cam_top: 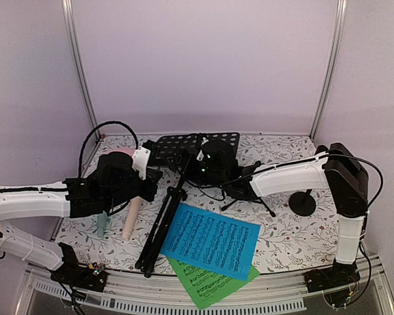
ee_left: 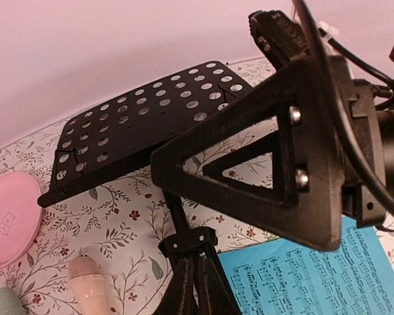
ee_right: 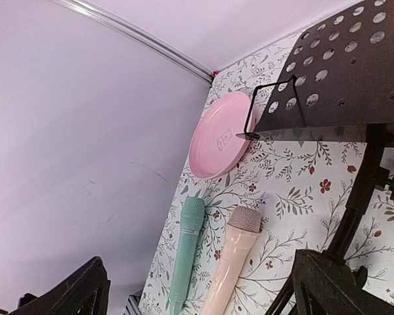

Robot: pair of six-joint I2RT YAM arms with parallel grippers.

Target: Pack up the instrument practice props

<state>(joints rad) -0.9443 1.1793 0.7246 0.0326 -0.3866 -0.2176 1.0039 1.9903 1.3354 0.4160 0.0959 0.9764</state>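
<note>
The black perforated music desk point(cam_top: 196, 146) lies flat at the back, and its folded tripod legs point(cam_top: 159, 230) run toward the front. My left gripper point(cam_top: 154, 185) is nearly shut, empty, in the air near the legs' hub point(ee_left: 187, 241). My right gripper point(cam_top: 207, 164) is open and points left over the stand's pole; one of its fingers point(ee_left: 249, 177) fills the left wrist view. The mint-green microphone point(ee_right: 187, 252) and the peach microphone point(ee_right: 231, 266) lie side by side at the left edge. The blue music sheet point(cam_top: 211, 239) overlaps the green sheet point(cam_top: 207, 283). A small black microphone tripod point(cam_top: 248, 191) lies under my right arm.
A pink round plate point(ee_right: 220, 134) lies at the back left beside the desk. A black stand with a round base point(cam_top: 303, 202) is at the right. The green sheet hangs over the table's front edge. Walls close in the back and both sides.
</note>
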